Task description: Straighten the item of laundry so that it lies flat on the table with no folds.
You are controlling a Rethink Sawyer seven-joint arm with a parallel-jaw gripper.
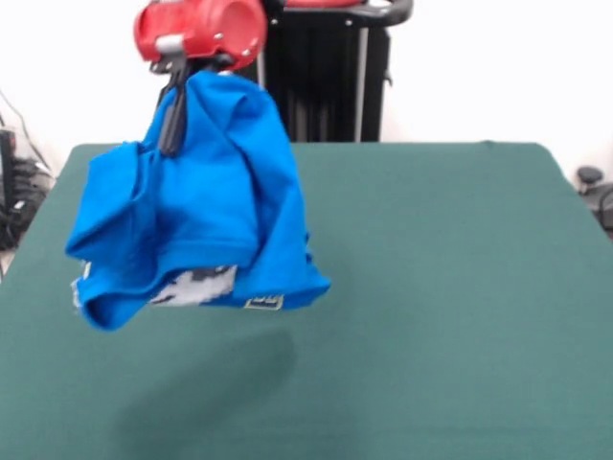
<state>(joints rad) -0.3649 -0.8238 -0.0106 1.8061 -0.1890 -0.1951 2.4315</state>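
Observation:
The item of laundry (206,206), a bright blue T-shirt, hangs bunched and folded in the air above the left part of the green table (450,287). A strip of its white-grey print shows at the lower hem. My gripper (180,81) comes down from the red arm end at the top left and is shut on the shirt's top edge. One dark finger (172,120) shows in front of the cloth. The shirt's lowest edge hangs clear of the table, with its shadow on the felt below.
The black pedestal (326,77) stands behind the table's far edge. Dark cables and gear lie off the table's left side (14,182), and a dark object sits off the right edge (594,187).

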